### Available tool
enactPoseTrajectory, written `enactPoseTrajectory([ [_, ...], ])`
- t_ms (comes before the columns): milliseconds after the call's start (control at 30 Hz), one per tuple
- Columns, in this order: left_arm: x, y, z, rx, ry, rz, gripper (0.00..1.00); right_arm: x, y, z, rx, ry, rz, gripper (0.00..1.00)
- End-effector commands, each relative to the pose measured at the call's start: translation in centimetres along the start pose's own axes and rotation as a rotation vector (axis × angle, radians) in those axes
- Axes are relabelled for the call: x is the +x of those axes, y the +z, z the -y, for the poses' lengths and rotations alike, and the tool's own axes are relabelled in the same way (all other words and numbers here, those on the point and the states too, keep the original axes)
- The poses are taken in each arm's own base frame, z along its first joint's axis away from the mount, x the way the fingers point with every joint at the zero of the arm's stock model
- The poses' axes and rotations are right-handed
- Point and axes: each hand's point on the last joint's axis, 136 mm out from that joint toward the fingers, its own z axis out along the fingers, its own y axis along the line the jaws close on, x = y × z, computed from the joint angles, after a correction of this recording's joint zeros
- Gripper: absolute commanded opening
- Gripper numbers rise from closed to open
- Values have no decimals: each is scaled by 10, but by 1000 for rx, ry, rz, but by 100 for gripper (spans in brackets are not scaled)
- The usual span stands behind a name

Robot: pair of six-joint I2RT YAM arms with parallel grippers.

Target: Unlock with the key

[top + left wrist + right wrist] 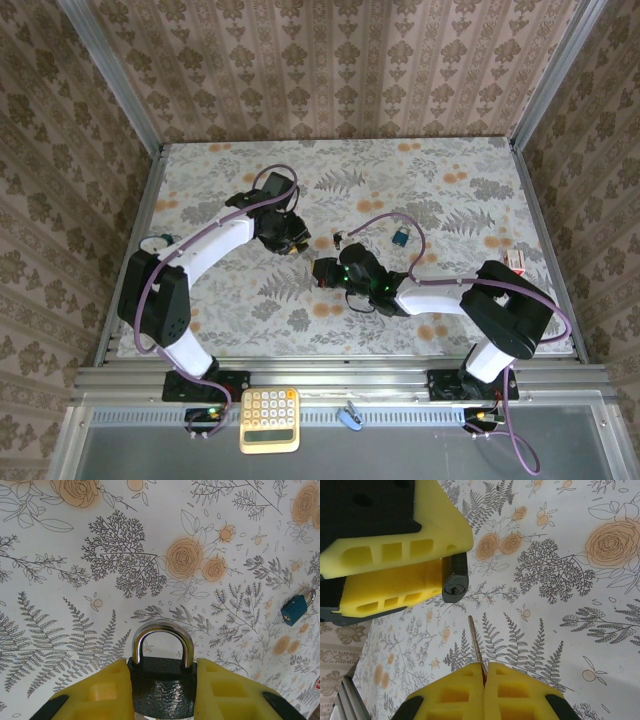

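Three wallpapered walls box your floral cloth — near side open. Your left gripper clamps the padlock; right gripper pinches the key.

The left end effector clamps the dark body of a padlock, whose shackle points away from the wrist. The right end effector is pressed shut on a key. The blade juts out past its fingertips toward the left end effector, just ahead and not touching.
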Motion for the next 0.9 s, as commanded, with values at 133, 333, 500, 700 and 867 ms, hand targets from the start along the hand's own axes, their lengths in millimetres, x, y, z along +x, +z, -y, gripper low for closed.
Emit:
enactPoseTrajectory([
  [133,5,1,4,16,-10,-16,23,-18,3,-13,-12,-6,67,0],
  [333,7,2,2,7,-18,-21,19,-20,3,-13,-2,-18,73,0],
  [500,10,4,3,8,-18,-30,19,-19,5,-10,13,-24,66,0],
  [700,11,4,3,12,-16,-33,20,-19,6,-6,34,-26,72,0],
  [867,12,4,4,15,-15,-39,20,-24,5,-3,50,-21,92,0],
])
